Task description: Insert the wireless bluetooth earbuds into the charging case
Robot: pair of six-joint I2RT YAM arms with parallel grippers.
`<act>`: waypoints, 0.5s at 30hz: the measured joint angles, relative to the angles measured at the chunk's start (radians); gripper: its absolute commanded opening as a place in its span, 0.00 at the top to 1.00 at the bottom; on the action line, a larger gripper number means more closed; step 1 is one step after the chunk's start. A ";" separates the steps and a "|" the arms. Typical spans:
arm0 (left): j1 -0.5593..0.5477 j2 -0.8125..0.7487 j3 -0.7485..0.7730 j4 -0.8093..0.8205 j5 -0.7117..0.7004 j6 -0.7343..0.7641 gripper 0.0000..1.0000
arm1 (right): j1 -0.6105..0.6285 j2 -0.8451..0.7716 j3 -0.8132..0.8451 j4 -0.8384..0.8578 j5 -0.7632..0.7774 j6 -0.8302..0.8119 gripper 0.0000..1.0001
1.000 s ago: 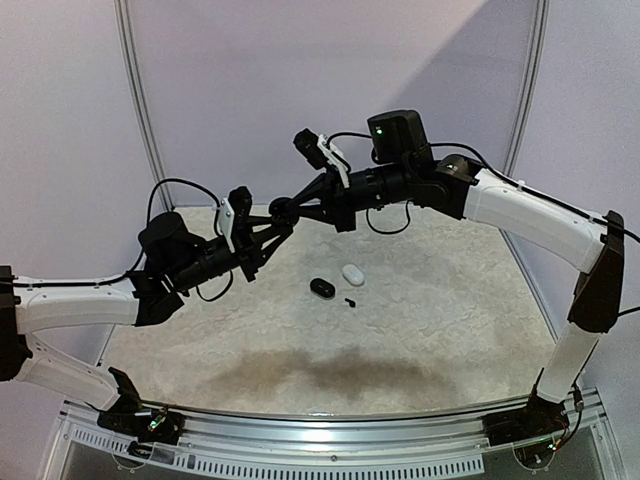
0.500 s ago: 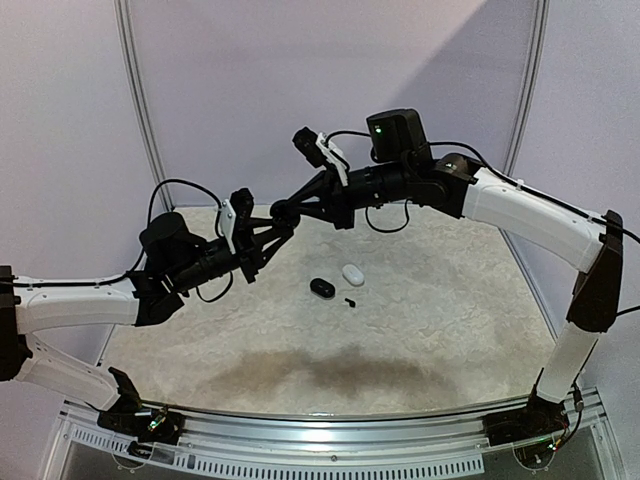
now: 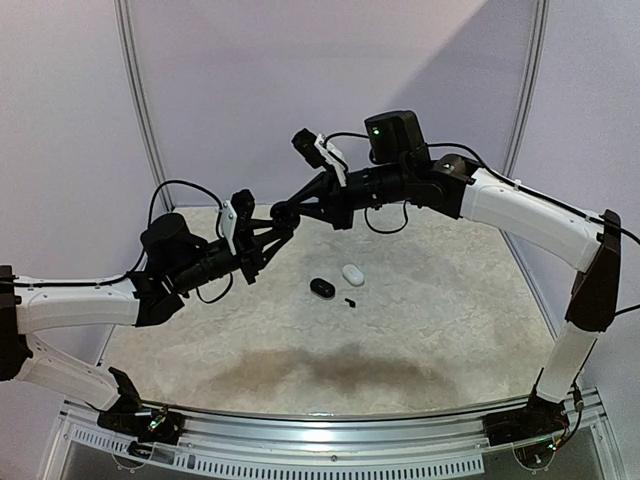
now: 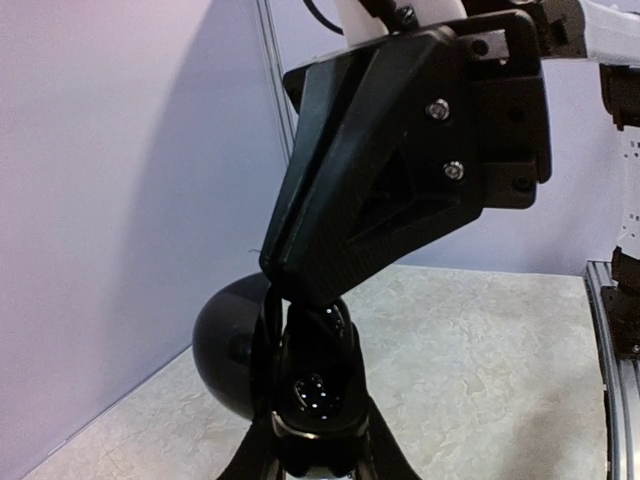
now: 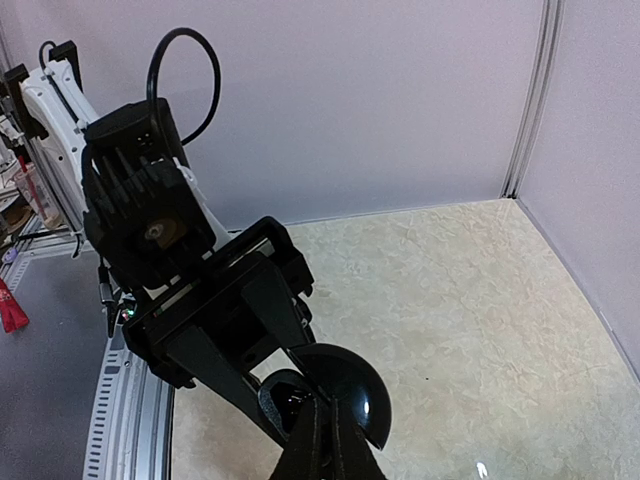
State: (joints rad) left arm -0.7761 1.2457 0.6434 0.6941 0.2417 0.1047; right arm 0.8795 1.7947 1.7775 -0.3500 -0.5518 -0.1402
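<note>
- Gripping a glossy black round charging case (image 4: 312, 385) with its domed lid (image 4: 225, 345) swung open, the left gripper (image 4: 316, 452) holds it in mid-air over the pale marbled worktop (image 3: 450, 300).
- Right gripper (image 5: 322, 440) is closed, with its tips at the case's open cavity; anything pinched between them is hidden.
- Tiny black earbud (image 3: 349, 301) lies on the worktop, just beside a black oval case (image 3: 321, 287) and a white oval case (image 3: 352, 273).
</note>
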 measured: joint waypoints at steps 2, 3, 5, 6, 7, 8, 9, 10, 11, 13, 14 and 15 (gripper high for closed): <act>0.000 0.000 -0.004 0.000 -0.011 0.000 1.00 | 0.000 0.007 0.000 0.007 0.002 0.012 0.97; 0.000 0.000 -0.006 -0.002 -0.018 0.000 1.00 | 0.000 0.010 -0.001 0.010 0.008 0.019 0.97; 0.000 0.001 -0.010 -0.002 -0.030 0.000 1.00 | 0.000 0.011 -0.005 0.016 0.021 0.031 0.97; 0.000 0.001 -0.011 0.000 -0.033 0.001 1.00 | 0.000 0.011 -0.008 0.019 0.028 0.040 0.97; 0.000 0.001 -0.013 0.001 -0.038 0.005 1.00 | 0.000 0.011 -0.010 0.021 0.033 0.049 0.98; 0.000 0.001 -0.014 0.002 -0.041 0.008 1.00 | 0.000 0.011 -0.011 0.023 0.038 0.056 0.97; 0.000 0.002 -0.016 0.004 -0.044 0.014 1.00 | 0.000 0.011 -0.012 0.024 0.042 0.064 0.97; 0.000 0.002 -0.018 0.006 -0.045 0.020 1.00 | 0.001 0.011 -0.012 0.024 0.045 0.071 0.97; 0.000 0.004 -0.020 0.012 -0.044 0.026 1.00 | 0.002 0.011 -0.013 0.024 0.047 0.078 0.97; 0.000 0.006 -0.024 0.021 -0.044 0.036 1.00 | 0.004 0.011 -0.014 0.025 0.053 0.087 0.95; 0.000 0.006 -0.026 0.025 -0.044 0.039 1.00 | 0.005 0.011 -0.014 0.024 0.055 0.090 0.93; 0.000 0.006 -0.029 0.029 -0.044 0.042 1.00 | 0.005 0.011 -0.014 0.023 0.058 0.093 0.91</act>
State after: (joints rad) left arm -0.7761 1.2514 0.6140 0.7227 0.1978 0.1463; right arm 0.8848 1.8057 1.7638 -0.3267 -0.4934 -0.0475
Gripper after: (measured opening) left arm 0.182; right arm 0.048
